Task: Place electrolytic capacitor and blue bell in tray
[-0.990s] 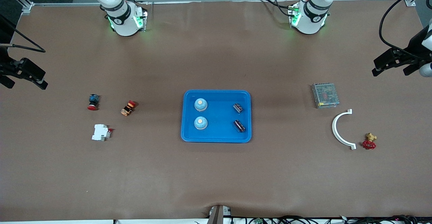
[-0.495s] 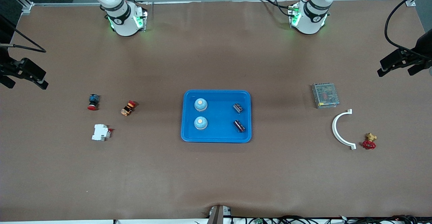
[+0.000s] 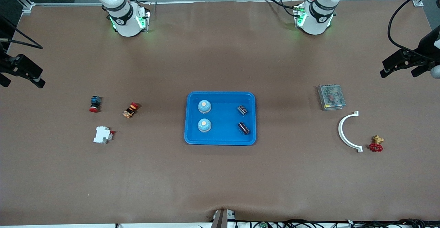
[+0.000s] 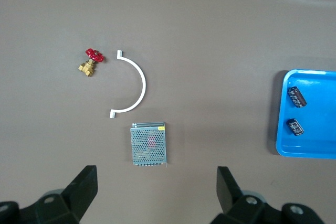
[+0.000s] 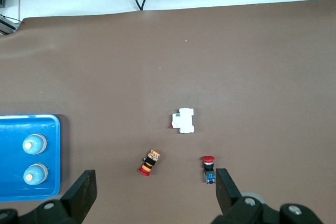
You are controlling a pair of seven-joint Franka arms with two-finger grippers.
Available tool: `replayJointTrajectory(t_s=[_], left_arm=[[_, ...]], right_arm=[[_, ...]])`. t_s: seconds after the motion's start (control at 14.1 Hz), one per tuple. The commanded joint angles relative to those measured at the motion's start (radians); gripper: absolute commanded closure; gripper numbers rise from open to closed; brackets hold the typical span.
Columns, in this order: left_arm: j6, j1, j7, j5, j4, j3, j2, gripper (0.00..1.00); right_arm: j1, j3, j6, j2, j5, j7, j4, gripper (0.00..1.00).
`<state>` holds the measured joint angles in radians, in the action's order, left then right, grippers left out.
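The blue tray lies at the table's middle. In it stand two blue bells at the right arm's end and lie two dark electrolytic capacitors at the left arm's end. My left gripper hangs open and empty over the left arm's end of the table. My right gripper hangs open and empty over the right arm's end. The left wrist view shows the tray's edge with both capacitors. The right wrist view shows the tray with both bells.
Toward the left arm's end lie a metal mesh power supply, a white curved bracket and a red-handled brass valve. Toward the right arm's end lie a red and blue push button, an orange and red button and a white breaker.
The left gripper swung out toward the table's end and came back. The right gripper rose slightly toward the bases. Nothing on the table moved.
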<state>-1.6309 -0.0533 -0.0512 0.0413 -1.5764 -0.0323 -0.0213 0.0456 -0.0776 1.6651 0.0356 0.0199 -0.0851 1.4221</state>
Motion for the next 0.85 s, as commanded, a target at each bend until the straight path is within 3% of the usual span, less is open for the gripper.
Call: replayJointTrajectory(t_s=[0.0, 0.78], left_arm=[[-0.004, 0.003, 0.011, 0.017, 0.006, -0.001, 0.003, 0.0], [-0.004, 0.006, 0.01, 0.017, 0.006, -0.001, 0.008, 0.0]], right_arm=[[0.003, -0.002, -0.013, -0.013, 0.008, -0.001, 0.0, 0.0], [0.005, -0.002, -0.038, -0.011, 0.002, -0.005, 0.004, 0.0]])
